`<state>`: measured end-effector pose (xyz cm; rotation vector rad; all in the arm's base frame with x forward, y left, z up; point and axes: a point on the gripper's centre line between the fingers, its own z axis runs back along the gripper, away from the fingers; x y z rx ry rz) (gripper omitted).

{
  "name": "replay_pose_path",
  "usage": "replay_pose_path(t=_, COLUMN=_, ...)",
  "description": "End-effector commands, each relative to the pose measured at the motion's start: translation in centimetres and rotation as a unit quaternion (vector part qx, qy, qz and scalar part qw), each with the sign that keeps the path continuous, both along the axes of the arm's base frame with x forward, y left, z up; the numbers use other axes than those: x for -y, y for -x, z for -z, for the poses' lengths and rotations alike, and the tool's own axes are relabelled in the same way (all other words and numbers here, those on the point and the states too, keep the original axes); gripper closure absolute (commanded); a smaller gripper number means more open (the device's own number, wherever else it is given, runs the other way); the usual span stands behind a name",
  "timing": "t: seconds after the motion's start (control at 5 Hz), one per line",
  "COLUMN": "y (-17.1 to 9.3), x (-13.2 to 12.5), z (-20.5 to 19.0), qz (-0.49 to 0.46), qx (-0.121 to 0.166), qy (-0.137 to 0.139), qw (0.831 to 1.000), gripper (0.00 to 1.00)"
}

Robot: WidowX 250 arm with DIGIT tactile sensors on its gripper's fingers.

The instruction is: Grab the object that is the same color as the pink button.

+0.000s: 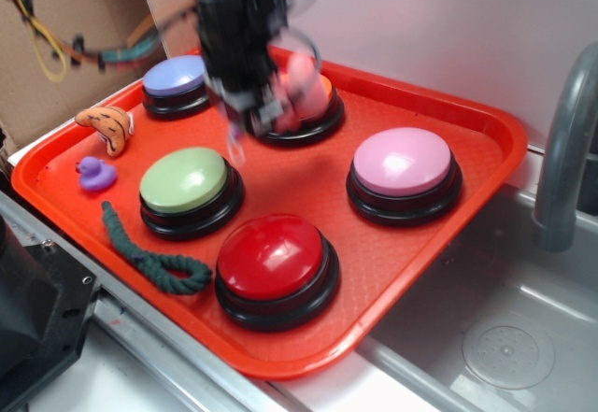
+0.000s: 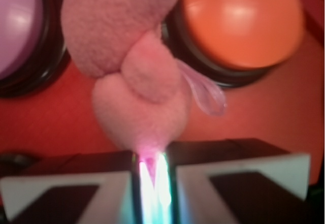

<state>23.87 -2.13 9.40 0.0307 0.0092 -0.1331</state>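
- Pink plush toy [image 2: 137, 76]: soft, fuzzy, squashy; judged very light, no fragility, fabric grips well so low slip risk.
- Wrist view: toy fills upper centre, lumpy body with a rounded stubby limb bulging mid-front; lower end narrows to a point that goes into the slit between the two finger pads [image 2: 66, 193].
- Gripper [image 2: 152, 183] fingers are drawn almost together, pinching only that thin bottom end of the toy; a pinkish glow shows in the gap.
- Judgement: hold is on an extremity, not the body, so the toy could swing or slide free; a bite on the thick middle would be safer.
- Thin whitish translucent string loop [image 2: 203, 89] trails off the toy's right side, hanging loose; could snag.
- Exterior view: gripper blurred, toy a pink smear at its right, raised above the orange button [image 1: 313, 113] at the back of the red tray [image 1: 486, 132]; cannot tell whether it touches the dome.
- Right of that: pink button [image 1: 403, 160], pale pink dome on black base, same colour as the toy, well apart from it.
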Motion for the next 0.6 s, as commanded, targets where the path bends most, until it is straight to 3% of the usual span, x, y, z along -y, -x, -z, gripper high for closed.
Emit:
replay_pose_path(t=0.0, y=1.8, x=-4.3, z=-9.6, qz=-0.039, qx=0.032, qy=-0.010, qw=0.999, gripper=1.00)
replay_pose_path(t=0.2, y=3.6, x=-6.1, z=-10.8, qz=-0.102, qx=0.032, qy=-0.005, qw=0.994, gripper=1.00)
replay_pose_path(t=0.4, y=3.3, x=-6.9, z=-10.2, qz=-0.116, qx=-0.047, qy=-0.024, qw=0.992, gripper=0.25)
